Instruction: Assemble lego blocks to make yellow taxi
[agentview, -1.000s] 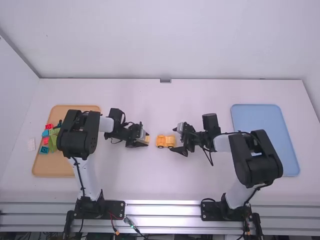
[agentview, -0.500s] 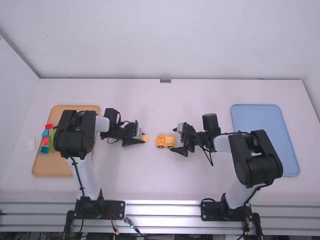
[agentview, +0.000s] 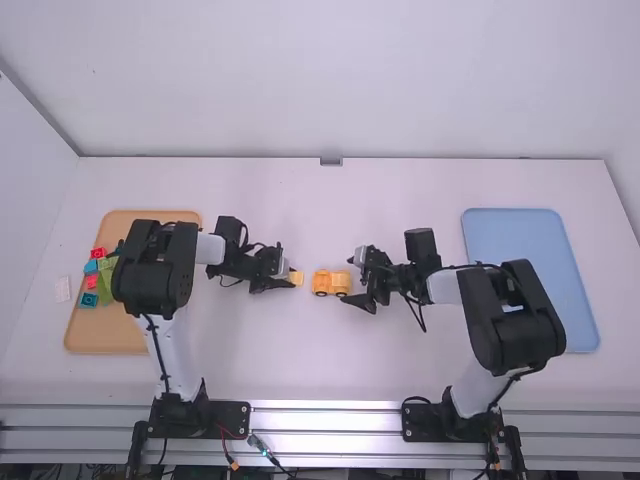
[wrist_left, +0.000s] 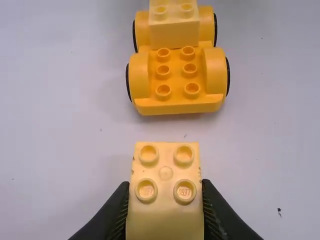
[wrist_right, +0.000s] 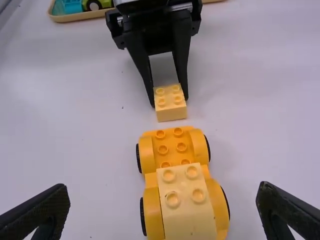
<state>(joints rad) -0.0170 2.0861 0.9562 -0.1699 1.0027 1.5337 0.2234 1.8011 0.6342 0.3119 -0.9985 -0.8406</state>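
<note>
Left gripper (wrist_left: 165, 192) near car base (wrist_left: 177, 104), clenching pale block (wrist_left: 165, 173); right gripper (wrist_right: 164, 188) spread wide. We should square block over bare studs (wrist_left: 163, 70), press evenly.

See L wrist view: small raised marks on 2 stud tops (wrist_left: 185, 192) of pale yellow blk. (wrist_left: 165, 215), apart from wheeled base (wrist_left: 175, 106). Treat as illegible, i.e. too small to read w/ certainty. See high view: faint marks on white rect. patch (agentview: 62, 288), just beside tan tray (agentview: 105, 351). Treat likewise. Log legible text, nos., signs: none.
</note>
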